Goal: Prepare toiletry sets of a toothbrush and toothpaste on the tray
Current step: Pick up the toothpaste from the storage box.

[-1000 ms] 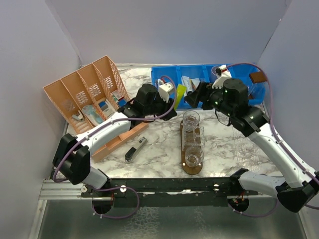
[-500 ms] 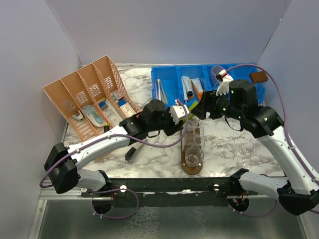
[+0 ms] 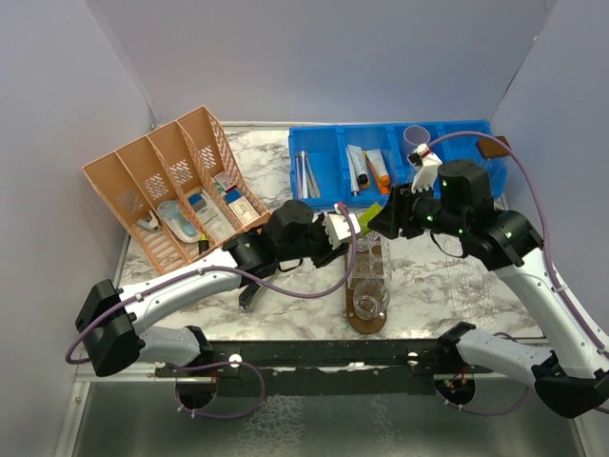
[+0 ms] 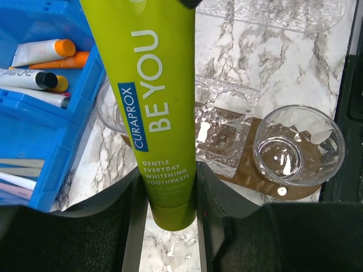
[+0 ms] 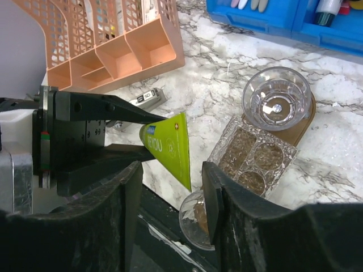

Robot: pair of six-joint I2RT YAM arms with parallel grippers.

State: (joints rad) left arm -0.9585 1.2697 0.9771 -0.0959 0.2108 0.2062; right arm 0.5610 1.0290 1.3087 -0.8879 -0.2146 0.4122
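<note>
Your left gripper (image 4: pixel 168 187), clamping the tube (image 4: pixel 156 102), has reached the tray (image 4: pixel 292 191); your right gripper (image 5: pixel 170 167) straddles its tail, jaws apart: handover next.

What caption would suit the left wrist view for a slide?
Left gripper holds a lime green toothpaste tube by the wooden tray carrying a clear tumbler, blue bin alongside.

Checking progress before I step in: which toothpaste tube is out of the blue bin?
The lime green tube, held in the left gripper; the other tubes, white or orange, lie in the blue bin.
</note>
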